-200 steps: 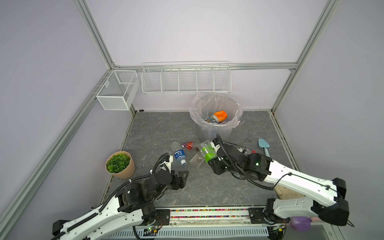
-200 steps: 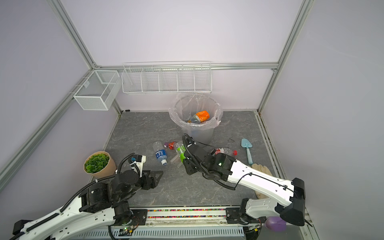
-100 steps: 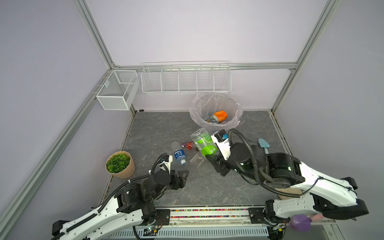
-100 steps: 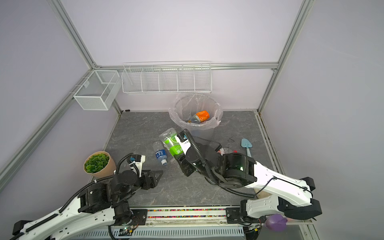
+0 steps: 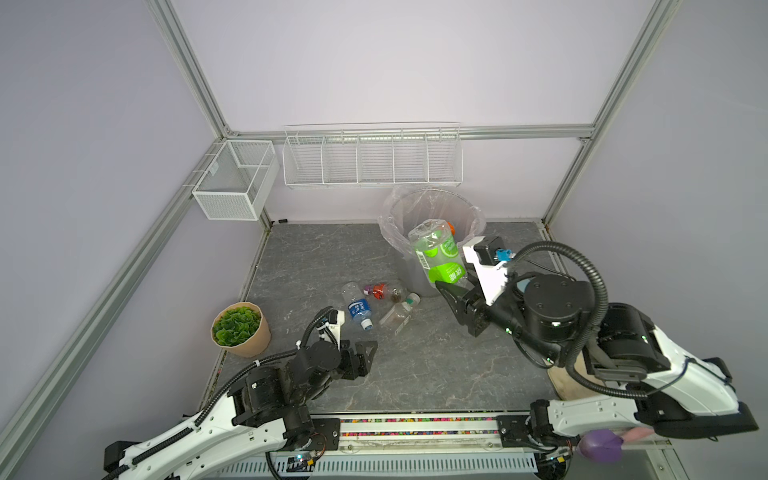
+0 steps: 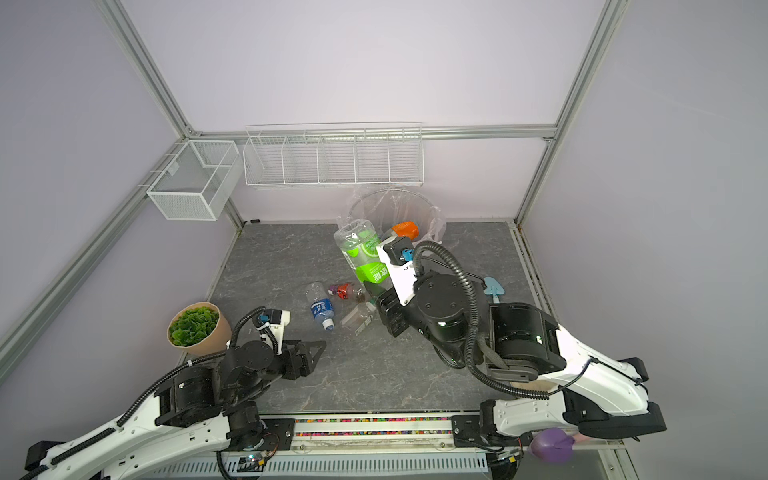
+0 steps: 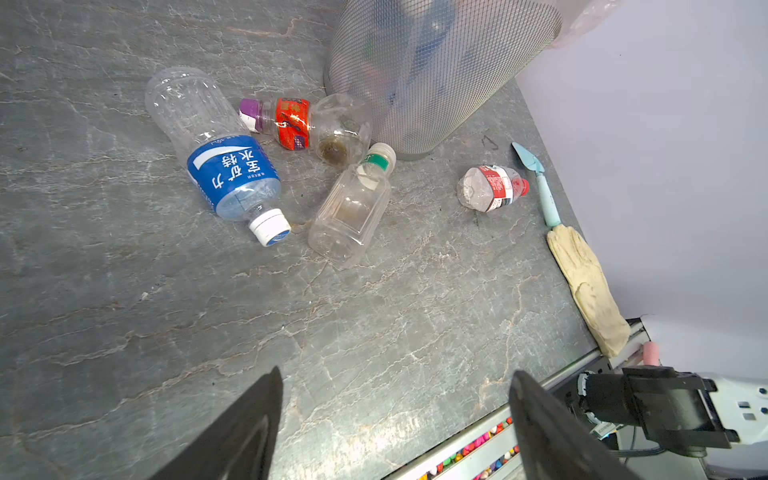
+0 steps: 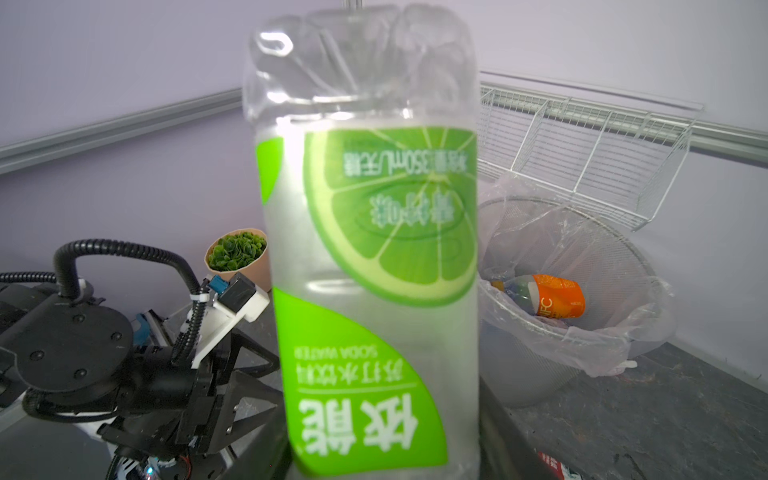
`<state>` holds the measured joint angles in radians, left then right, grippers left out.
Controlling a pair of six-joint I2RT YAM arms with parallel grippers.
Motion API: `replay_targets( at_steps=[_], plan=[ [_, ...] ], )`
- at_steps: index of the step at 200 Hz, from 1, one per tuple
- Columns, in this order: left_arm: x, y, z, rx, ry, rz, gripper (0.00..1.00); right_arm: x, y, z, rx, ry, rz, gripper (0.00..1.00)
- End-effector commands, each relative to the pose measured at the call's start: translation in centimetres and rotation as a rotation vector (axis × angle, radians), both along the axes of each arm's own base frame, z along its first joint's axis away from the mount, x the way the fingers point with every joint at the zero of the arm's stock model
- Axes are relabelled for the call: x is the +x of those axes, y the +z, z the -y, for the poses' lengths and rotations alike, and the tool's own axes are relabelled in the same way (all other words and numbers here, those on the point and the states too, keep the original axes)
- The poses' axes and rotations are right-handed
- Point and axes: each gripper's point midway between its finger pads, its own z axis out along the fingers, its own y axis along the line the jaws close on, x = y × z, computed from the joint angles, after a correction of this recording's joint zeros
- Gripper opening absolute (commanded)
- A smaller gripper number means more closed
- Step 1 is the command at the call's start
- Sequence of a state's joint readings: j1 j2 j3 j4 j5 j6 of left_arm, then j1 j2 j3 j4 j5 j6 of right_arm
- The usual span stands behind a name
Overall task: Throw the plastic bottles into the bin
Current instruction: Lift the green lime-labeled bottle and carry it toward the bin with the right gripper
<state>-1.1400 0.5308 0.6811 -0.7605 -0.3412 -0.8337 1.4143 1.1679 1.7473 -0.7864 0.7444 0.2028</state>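
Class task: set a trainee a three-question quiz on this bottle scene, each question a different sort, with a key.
1. True or false: the right pincer holds the green-label bottle.
2. What lies in the bin? A) orange-label bottle B) trowel C) glove
3. How many bottles lie on the table in the left wrist view?
Key: 1 true; 2 A; 3 four (blue-label, purple-cap, green-band, red-cap).

A green-labelled bottle (image 8: 370, 257) fills the view, the bin (image 8: 615, 257) beyond it.
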Motion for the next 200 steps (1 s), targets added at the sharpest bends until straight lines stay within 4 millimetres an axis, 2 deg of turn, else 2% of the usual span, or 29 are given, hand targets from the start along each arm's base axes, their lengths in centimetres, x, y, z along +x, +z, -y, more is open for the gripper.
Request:
replay_targets(
  at_steps=[1, 43, 94, 134, 180, 200],
  plan=[
    [0.0, -0.4, -0.1, 0.011, 0.01, -0.009, 0.85, 0.5, 2.4, 1.6, 0.06, -0.054, 0.066, 0.33],
    [0.1, -0.6, 0.3, 0.024, 0.003, -0.01, 0.85, 1.5, 3.0, 2.9, 0.021, -0.149, 0.096, 0.33],
    [0.2, -0.6, 0.4, 0.029, 0.004, -0.01, 0.85, 2.1, 4.8, 4.3, 0.043, -0.211, 0.144, 0.31],
    [0.3, -0.7, 0.5, 0.032, 0.004, -0.009, 0.85, 2.9, 5.6, 4.8, 0.042, -0.246, 0.169, 0.3],
    [0.3, -0.6, 0.9, 0.03, -0.001, -0.014, 0.85, 6.4, 4.4, 4.6, 0.039, -0.281, 0.104, 0.29],
    [0.3, -0.4, 0.9, 0.027, -0.004, -0.013, 0.85, 9.0, 3.4, 4.3, 0.04, -0.295, 0.049, 0.29]
  ],
)
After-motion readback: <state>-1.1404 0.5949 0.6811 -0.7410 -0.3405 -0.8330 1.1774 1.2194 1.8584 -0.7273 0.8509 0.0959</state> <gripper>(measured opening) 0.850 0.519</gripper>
